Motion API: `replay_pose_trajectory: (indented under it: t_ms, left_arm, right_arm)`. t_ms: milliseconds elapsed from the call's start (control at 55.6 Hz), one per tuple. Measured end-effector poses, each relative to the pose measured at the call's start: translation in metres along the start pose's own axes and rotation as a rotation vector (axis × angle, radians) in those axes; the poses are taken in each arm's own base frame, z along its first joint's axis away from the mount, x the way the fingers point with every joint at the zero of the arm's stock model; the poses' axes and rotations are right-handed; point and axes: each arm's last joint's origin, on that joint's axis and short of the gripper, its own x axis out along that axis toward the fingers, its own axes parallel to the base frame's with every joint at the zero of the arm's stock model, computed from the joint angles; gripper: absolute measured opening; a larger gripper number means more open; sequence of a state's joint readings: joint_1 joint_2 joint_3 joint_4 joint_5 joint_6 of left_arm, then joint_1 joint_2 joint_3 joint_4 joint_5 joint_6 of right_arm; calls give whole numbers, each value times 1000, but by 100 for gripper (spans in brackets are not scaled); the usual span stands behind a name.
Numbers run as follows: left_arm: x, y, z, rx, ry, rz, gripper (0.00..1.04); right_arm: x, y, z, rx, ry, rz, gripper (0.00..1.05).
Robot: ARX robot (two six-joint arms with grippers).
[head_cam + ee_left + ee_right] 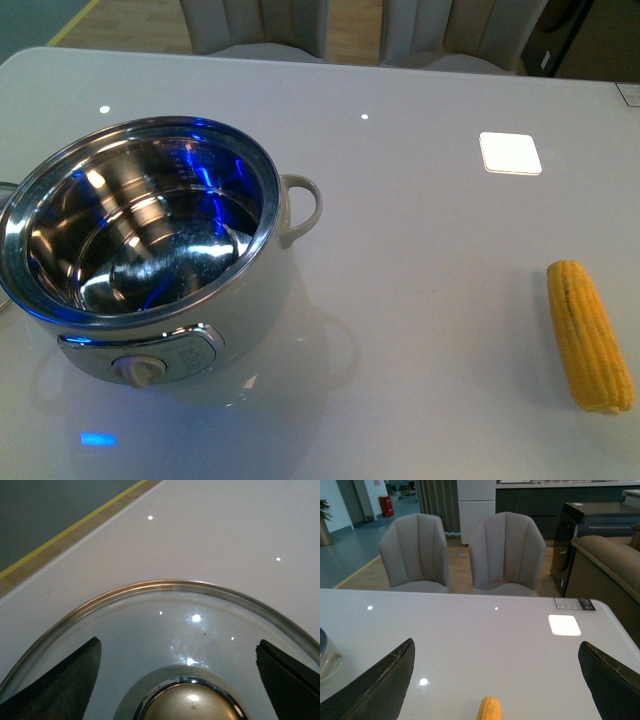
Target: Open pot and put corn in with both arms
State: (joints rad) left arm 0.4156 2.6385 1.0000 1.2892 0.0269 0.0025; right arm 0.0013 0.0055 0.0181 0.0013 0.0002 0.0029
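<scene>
Since the pot (255,300) stood uncovered and the corn cob (588,335) lay well apart to its right on the table (430,250), I judged the right gripper (496,642), jaws spread high and short of the cob, should descend squarely across its middle. The left gripper (177,645) hung spread around the glass lid's (165,615) knob (190,702), pinching nothing.

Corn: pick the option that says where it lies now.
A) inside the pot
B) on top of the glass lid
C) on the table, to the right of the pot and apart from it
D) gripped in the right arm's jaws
C: in the front view the corn lies flat on the white table, well to the right of the pot, and the pot's steel inside shows no cob.
</scene>
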Motion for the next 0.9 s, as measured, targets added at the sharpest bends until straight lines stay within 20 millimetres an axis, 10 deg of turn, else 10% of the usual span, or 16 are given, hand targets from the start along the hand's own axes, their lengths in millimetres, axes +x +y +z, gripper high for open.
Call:
replay_pose_trajectory:
  t_ms: [378, 899]
  left_arm:
    - [-40, 2, 68, -26, -115, -26, 98]
    - [-183, 23, 124, -108, -143, -132, 98]
  right_arm:
    - [0, 0, 0, 0, 0, 0, 96]
    - [0, 0, 0, 0, 0, 0, 96]
